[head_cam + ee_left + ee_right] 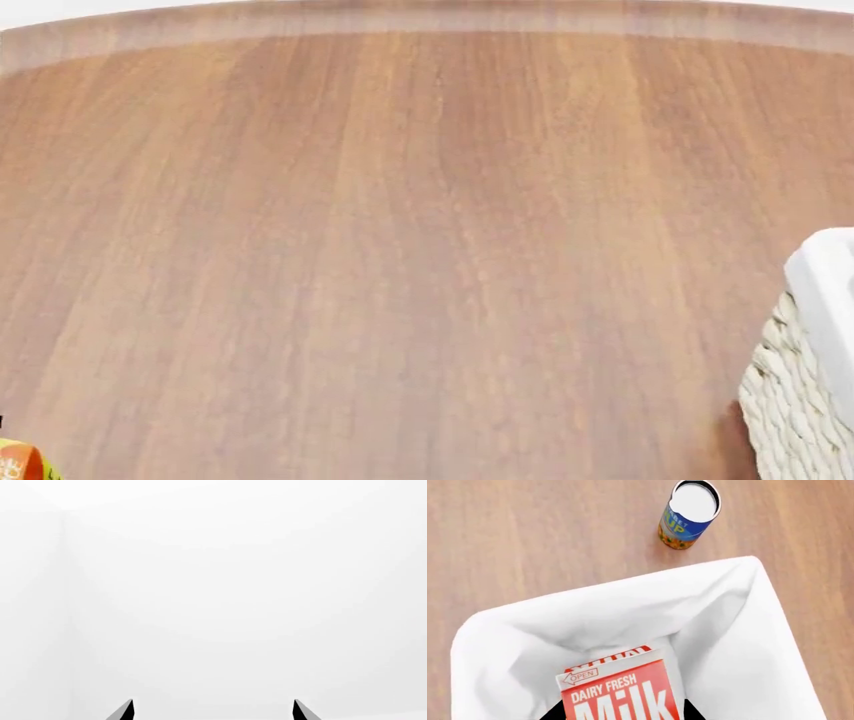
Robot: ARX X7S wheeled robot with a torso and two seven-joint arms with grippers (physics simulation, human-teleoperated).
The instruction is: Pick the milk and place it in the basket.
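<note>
In the right wrist view, the milk (pixel 620 690), with its red top and white "Dairy Fresh Milk" lettering, sits between my right gripper's (pixel 622 712) dark fingers. The fingers press on both of its sides. The carton hangs over the inside of the basket (pixel 740 645), whose white cloth lining fills most of that view. A corner of the basket's woven wall and white rim shows at the right edge of the head view (pixel 801 400). My left gripper (pixel 213 709) is open and empty and faces a plain white wall. Neither gripper shows in the head view.
A blue-labelled can (pixel 687 515) with a white lid stands on the wooden table (pixel 400 250) just beyond the basket. A corner of the orange juice carton (pixel 19 462) shows at the head view's lower left.
</note>
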